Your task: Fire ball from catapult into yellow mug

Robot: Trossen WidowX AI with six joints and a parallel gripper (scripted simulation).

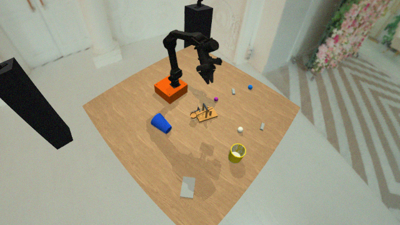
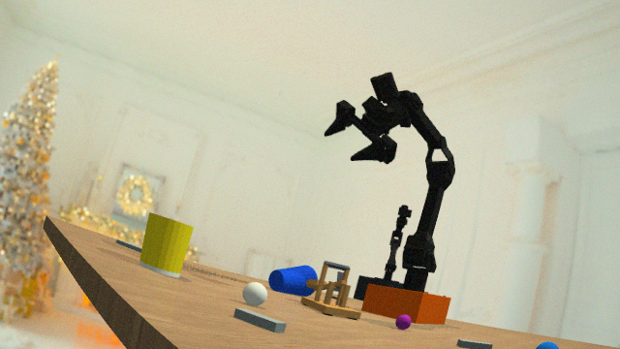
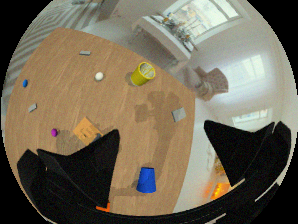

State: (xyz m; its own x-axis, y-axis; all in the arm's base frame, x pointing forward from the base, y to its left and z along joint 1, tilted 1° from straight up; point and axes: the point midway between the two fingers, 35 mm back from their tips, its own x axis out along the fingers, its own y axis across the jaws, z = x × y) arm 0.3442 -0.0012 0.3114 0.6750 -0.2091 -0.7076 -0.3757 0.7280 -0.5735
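So there are three little balls loose on the wooden table [image 1: 131,175]: a white ball [image 1: 240,129] between the wooden catapult [image 1: 204,114] and the upright yellow mug [image 1: 237,152], a purple ball [image 1: 215,99] just beside the catapult on the side toward the arm's orange base [image 1: 162,91], and a blue ball [image 1: 250,87] well apart near the far edge. None is loaded yet. The gripper [image 1: 207,75] hangs high over the table with its jaws spread wide and nothing in them. I'd say drop straight down over whichever ball it's going for, probably the nearby purple one, and only pinch once the fingers straddle it, since a nudge would likely send it rolling.
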